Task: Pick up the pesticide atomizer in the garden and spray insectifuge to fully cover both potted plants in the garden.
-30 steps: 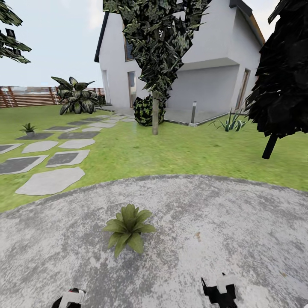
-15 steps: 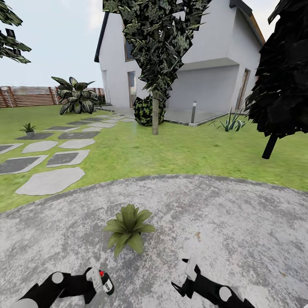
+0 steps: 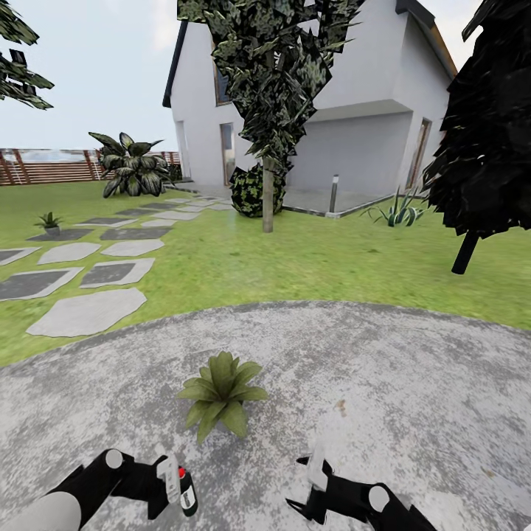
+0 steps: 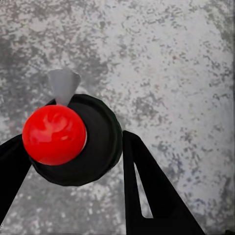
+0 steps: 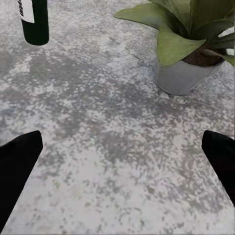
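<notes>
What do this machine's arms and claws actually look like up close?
Both arms are mostly black, with round pale grey discs at the joints; the left arm ends nearest the camera in a light grey sleeve-like segment. The left claw and the right claw each carry white parts near the tip. Seen from the wrists, the fingers are flat, black, tapering blades.

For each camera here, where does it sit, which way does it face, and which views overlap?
Head view: on the robot's head, facing forward and down over the patio toward lawn and house; both arms and the potted plant show.
Left wrist view: on the left arm, looking down along the left tool onto the pesticide atomizer, red-topped, between its fingers.
Right wrist view: on the right arm, low over the paving; the right tool has its fingers spread wide.
Shared: the head and right wrist views both hold the plant and the atomizer.
</notes>
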Robot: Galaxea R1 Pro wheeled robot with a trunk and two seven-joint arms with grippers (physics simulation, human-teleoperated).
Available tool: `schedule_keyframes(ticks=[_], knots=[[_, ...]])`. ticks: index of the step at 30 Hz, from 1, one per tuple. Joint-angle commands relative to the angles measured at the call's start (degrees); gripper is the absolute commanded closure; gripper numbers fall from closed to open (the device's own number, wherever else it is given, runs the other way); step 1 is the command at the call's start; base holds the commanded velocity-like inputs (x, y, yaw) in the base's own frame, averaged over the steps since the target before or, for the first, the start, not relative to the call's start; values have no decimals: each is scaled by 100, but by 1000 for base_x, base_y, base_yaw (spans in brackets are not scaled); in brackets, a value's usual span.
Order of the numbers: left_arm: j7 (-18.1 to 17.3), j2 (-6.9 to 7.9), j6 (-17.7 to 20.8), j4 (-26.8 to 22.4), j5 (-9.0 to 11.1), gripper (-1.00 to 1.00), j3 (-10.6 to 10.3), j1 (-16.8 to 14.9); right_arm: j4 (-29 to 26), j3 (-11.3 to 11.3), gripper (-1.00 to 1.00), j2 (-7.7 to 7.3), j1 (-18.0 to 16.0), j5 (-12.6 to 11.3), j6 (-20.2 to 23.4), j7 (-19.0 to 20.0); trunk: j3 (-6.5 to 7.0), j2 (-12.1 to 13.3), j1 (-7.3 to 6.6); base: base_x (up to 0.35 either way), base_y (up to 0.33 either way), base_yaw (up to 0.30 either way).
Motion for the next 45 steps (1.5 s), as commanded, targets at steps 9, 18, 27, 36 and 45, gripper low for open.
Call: schedule_keyframes(ticks=[9, 18, 27, 36, 45], knots=[[-7, -176, -22, -183, -110, 100, -80, -2, -69, 7, 100, 106, -3, 64, -34, 160, -6, -2, -1, 0, 0, 0], [-245, -446, -14, -578, -448, 100, -147, -2, -307, 11, 100, 315, -35, 75, -26, 488, -6, -2, -1, 0, 0, 0], [-282, -556, -22, -638, -435, 100, -727, 0, -372, 13, 100, 415, -48, 183, -25, 559, -6, -2, -1, 0, 0, 0], [-280, -843, -25, -638, -444, 100, -846, 16, -374, 8, 100, 480, -49, 228, -25, 560, -6, -2, -1, 0, 0, 0], [-270, -1068, -25, -638, -456, 100, -853, 29, -466, 9, 100, 505, -48, 228, -26, 560, -6, -2, -1, 0, 0, 0]])
